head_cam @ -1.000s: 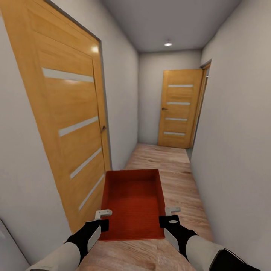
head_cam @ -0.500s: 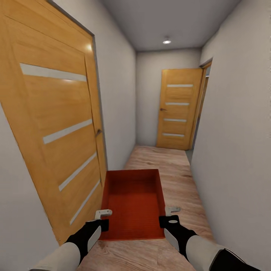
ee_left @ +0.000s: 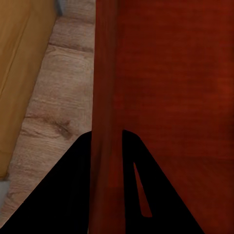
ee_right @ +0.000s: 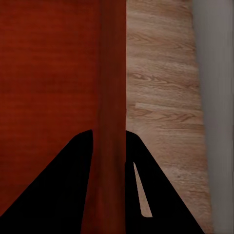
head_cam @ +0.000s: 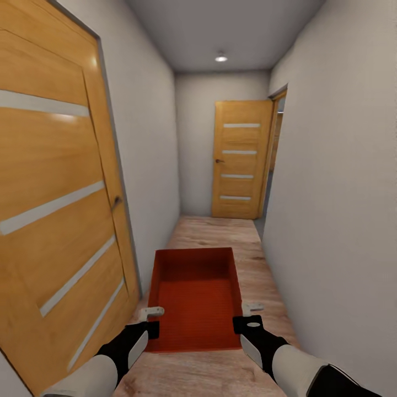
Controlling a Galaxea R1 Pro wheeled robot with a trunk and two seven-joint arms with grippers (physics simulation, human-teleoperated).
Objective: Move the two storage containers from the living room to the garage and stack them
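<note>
Storage container (head_cam: 196,298) held mid-hallway, wood floor (head_cam: 220,234) ahead.

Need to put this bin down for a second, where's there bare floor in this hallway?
Bare plank floor runs ahead of the container to the far door. It is tight beside the near door and the right wall.

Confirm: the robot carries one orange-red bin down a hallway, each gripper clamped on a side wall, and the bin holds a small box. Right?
Not quite. The storage container is empty; the head view shows only its bare ribbed bottom. The rest holds: the left gripper and right gripper each clamp a side wall, in a hallway with wooden doors.
</note>
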